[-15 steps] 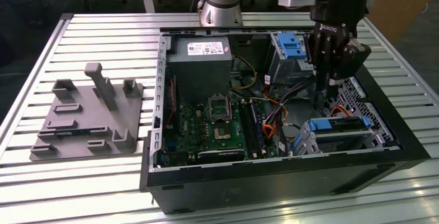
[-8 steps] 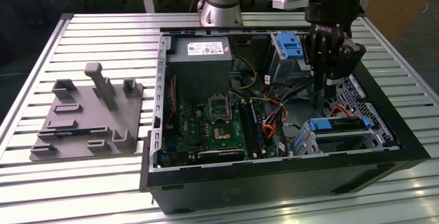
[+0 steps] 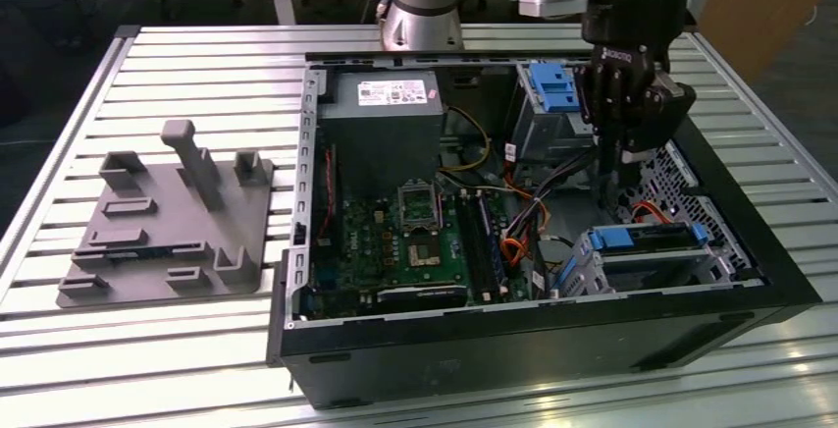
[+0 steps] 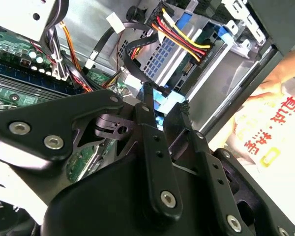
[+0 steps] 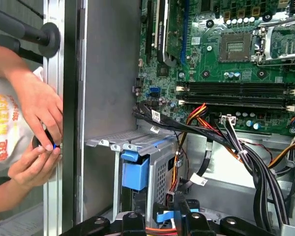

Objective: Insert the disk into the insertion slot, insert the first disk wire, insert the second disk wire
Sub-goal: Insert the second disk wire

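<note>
While low inside the case (image 3: pixel 550 335), fingers (image 4: pixel 166 102) part open at a blue-ended disk wire (image 4: pixel 159 114), cables (image 4: pixel 187 44) close alongside.

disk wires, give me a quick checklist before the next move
1. Disk in slot: ok.
2. Gripper down inside case: ok.
3. Wires plugged into disk: cannot tell.
4. Gripper hold on a wire: not yet.
5. Hands away from case: ok, they are off beyond it.
</note>
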